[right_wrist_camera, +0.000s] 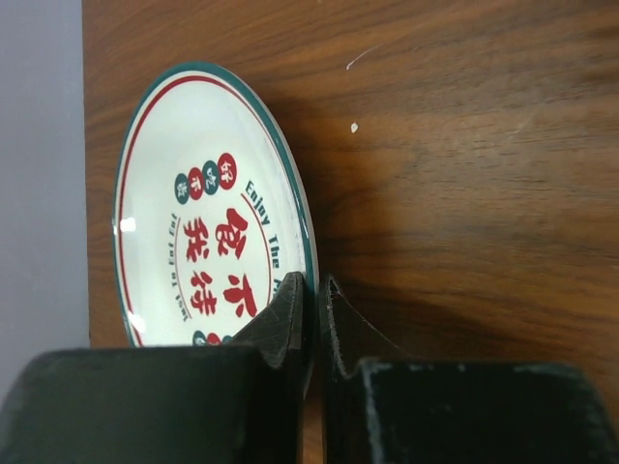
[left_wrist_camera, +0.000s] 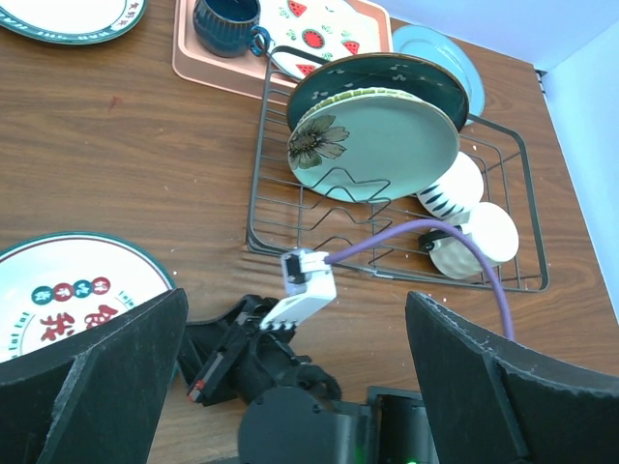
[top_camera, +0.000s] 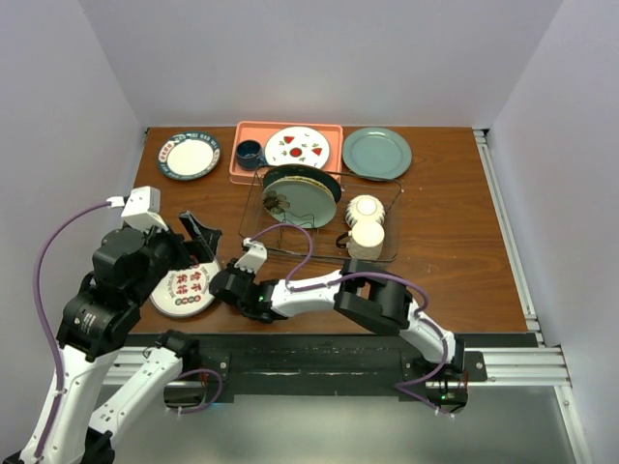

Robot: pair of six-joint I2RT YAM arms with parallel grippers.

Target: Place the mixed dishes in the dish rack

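Observation:
A white dark-green-rimmed plate point(right_wrist_camera: 193, 193) with red characters lies flat on the table at the near left point(top_camera: 184, 290). My right gripper point(right_wrist_camera: 314, 285) is shut on its right rim, one finger over the plate and one outside it. My left gripper point(left_wrist_camera: 297, 319) hangs open just above the right wrist, holding nothing. The dish rack point(top_camera: 387, 253) holds a dark teal plate point(top_camera: 302, 179) and a pale green flower-marked plate point(left_wrist_camera: 372, 145) standing on edge, with a small bowl and a mug at its right end. A second green-rimmed white plate point(top_camera: 189, 155) lies at the far left.
A salmon-pink tray point(top_camera: 290, 126) behind the rack carries a dark mug point(top_camera: 250, 153) and a white plate with red fruit marks point(top_camera: 297, 147). A plain grey-green plate point(top_camera: 376, 153) lies to its right. Bare wood shows right of the rack.

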